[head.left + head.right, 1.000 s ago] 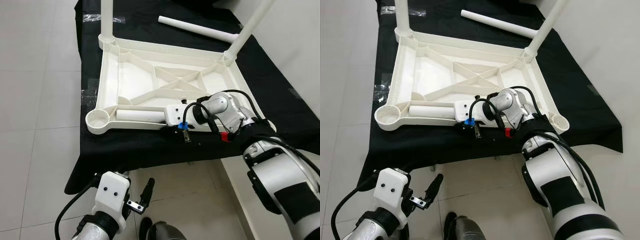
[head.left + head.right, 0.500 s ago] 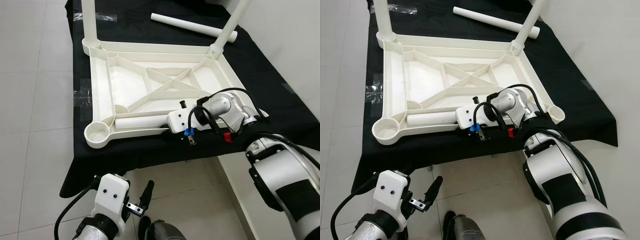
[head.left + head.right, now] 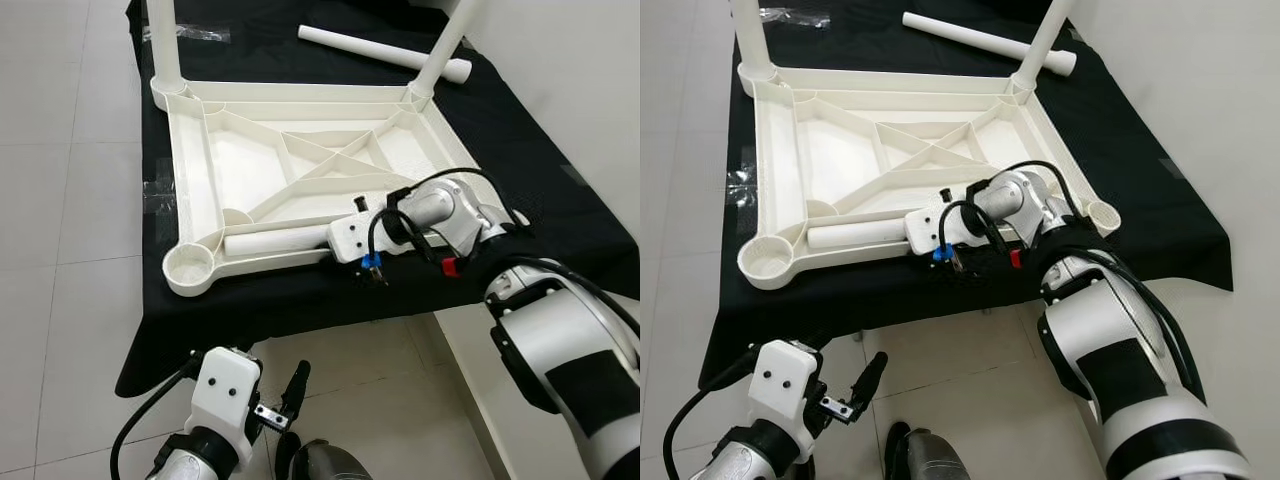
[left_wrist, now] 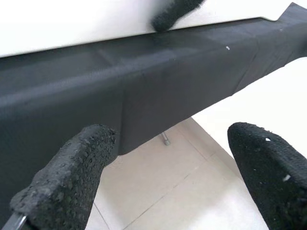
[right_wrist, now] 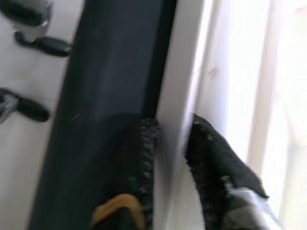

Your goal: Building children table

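A black-draped table (image 3: 560, 215) stood on a pale tiled floor (image 3: 70, 200), carrying the white children's tabletop (image 3: 300, 165) turned upside down, its ribbed underside facing up. Two white legs rose upright from its far corner sockets, the far-left leg (image 3: 160, 40) and the far-right leg (image 3: 445, 45). A third loose leg (image 3: 385, 52) lay on the cloth beyond the tabletop, and a fourth leg (image 3: 275, 240) lay inside the tray along the near rim, beside the empty near-left socket (image 3: 188, 265). The right end effector (image 5: 170, 139) reached across the near edge, its two black fingers pinched closed on the tabletop's near rim. The left end effector (image 4: 168, 167) hung just past the near table edge, above the floor, its fingers (image 4: 72, 172) spread wide apart and holding nothing.
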Tool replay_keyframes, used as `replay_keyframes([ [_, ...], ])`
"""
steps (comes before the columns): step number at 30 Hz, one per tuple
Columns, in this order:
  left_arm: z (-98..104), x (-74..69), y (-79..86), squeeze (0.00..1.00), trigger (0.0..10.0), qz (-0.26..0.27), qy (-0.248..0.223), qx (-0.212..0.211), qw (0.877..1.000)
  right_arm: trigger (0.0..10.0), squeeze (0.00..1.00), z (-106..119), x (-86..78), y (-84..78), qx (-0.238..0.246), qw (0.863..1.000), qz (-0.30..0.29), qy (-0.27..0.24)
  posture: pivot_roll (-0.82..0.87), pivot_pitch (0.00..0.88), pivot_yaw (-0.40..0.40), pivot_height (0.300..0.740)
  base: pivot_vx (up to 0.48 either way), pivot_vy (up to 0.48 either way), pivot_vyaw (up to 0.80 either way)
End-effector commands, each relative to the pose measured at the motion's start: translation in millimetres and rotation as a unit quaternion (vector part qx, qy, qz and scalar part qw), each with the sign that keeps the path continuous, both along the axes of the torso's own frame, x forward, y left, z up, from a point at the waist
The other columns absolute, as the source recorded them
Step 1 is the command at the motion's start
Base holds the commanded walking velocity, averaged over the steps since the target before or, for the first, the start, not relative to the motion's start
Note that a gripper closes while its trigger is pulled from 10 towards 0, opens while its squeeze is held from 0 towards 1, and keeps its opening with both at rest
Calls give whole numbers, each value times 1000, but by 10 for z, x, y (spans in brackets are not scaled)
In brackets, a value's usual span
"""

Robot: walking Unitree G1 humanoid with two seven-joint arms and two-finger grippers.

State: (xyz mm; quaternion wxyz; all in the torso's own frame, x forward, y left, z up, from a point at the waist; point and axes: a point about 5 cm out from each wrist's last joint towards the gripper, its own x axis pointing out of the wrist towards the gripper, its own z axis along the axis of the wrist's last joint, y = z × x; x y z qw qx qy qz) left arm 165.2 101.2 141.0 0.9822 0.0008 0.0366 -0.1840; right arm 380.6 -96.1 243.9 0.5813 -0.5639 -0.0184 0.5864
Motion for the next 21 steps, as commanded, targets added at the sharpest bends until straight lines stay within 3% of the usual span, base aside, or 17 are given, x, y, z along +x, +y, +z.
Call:
replay_keyframes([
  [1,-66,-24,-29,0,10000,-6,20,1,1000,10000,1000,129,29,5,41,999,-15,-9,22,187,-220,740,0,0,0],
  [3,-66,-24,-32,0,10000,-6,20,2,1000,10000,1000,145,33,10,51,999,-19,-2,22,187,-220,740,0,0,0],
  [4,-68,-18,-29,0,10000,-6,20,3,1000,10000,729,171,33,19,60,998,-19,8,23,185,-223,740,0,0,0],
  [5,-72,-13,-25,0,10000,-6,20,4,1000,10000,0,194,21,22,65,998,-11,17,23,182,-221,740,0,0,0],
  [11,-69,2,-15,0,10000,-5,17,8,1000,10000,0,329,-40,-27,78,992,24,97,22,183,-219,740,0,0,0],
  [13,-80,-1,-6,0,10000,-4,17,10,1000,10000,0,493,-37,-24,144,981,23,127,21,176,-214,740,0,0,0],
  [14,-80,-1,-6,0,10000,-4,17,10,1000,10000,0,493,-37,-24,144,981,23,127,21,176,-214,740,0,0,0],
  [15,-94,3,-3,0,10000,-4,17,11,1000,10000,0,616,-1,-33,227,964,0,141,39,158,-211,740,0,0,0],
  [17,-104,21,0,0,10000,-6,15,14,1000,10000,0,669,58,-86,306,939,-43,152,39,150,-208,740,0,0,0],
  [18,-104,21,0,0,10000,-6,15,14,1000,10000,0,669,58,-86,306,939,-43,152,39,150,-208,740,0,0,0],
  [19,-104,26,1,0,10000,-7,14,15,1000,10000,0,684,79,-120,342,927,-59,140,39,150,-208,740,0,0,0],
  [21,-104,48,12,0,10000,-6,7,20,1000,10000,0,690,129,-221,420,893,-104,123,41,141,-200,740,0,0,0],
])
